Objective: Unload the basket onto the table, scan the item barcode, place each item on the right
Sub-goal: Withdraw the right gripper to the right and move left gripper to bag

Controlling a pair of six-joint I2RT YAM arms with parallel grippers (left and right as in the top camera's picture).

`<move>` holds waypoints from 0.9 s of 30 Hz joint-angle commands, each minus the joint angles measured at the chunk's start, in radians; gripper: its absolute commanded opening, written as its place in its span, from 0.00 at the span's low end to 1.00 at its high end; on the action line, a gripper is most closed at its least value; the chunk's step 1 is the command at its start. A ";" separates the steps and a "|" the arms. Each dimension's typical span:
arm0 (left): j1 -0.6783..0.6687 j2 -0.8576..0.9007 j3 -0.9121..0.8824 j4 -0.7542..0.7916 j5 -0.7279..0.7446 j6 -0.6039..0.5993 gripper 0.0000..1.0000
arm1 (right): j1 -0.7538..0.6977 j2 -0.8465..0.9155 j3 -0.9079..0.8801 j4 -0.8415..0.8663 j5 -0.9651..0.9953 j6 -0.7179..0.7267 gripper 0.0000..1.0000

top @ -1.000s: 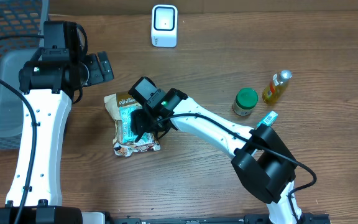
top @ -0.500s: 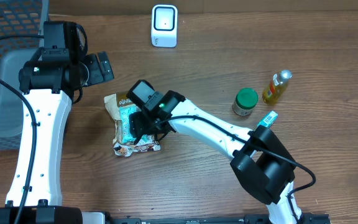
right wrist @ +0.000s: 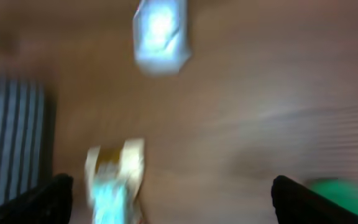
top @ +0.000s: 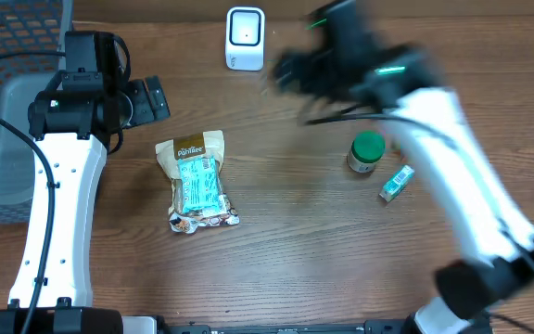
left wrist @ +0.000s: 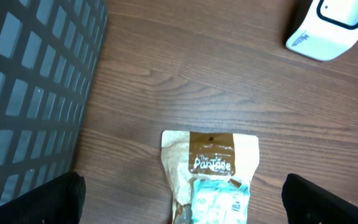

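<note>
One snack pouch (top: 196,183) lay flat on the table (top: 295,250), label side up, well apart from both grippers. Its long axis ran approx toward/away from the robot. The brown header end pointed to the far side, and the near end was skewed a bit to the right.

The left wrist view cut the pouch off just below the header. Script there read sth like "The Pantree"; print on the teal panel was too small to read. The scanner (top: 245,38) stood at the far edge, white w/ a dark-framed pale window. Grey lettering on its side was illegible.

The right gripper (top: 290,70) & forearm were badly blurred overhead, near the scanner. Its wrist view, also blurred, showed fingertips (right wrist: 42,199) wide apart w/ nothing btwn them. The left gripper (top: 153,99) hung beside the basket (top: 7,102), beyond the pouch. Its fingertips (left wrist: 58,199) were spread to the frame corners & it held nothing.

A green-lidded jar (top: 367,151) & a small teal box (top: 397,183) sat to the right, close to the blurred arm.
</note>
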 commanded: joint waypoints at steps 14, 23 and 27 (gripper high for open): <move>-0.078 0.083 -0.006 -0.291 0.224 0.013 0.95 | -0.638 -0.076 0.015 -0.273 0.020 -0.008 1.00; -0.101 0.111 -0.189 -0.337 0.117 -0.192 0.61 | -0.663 -0.076 0.015 -0.272 0.019 -0.007 1.00; -0.100 0.111 -0.292 -0.253 0.135 -0.192 0.56 | -0.663 -0.076 0.015 -0.272 0.019 -0.008 1.00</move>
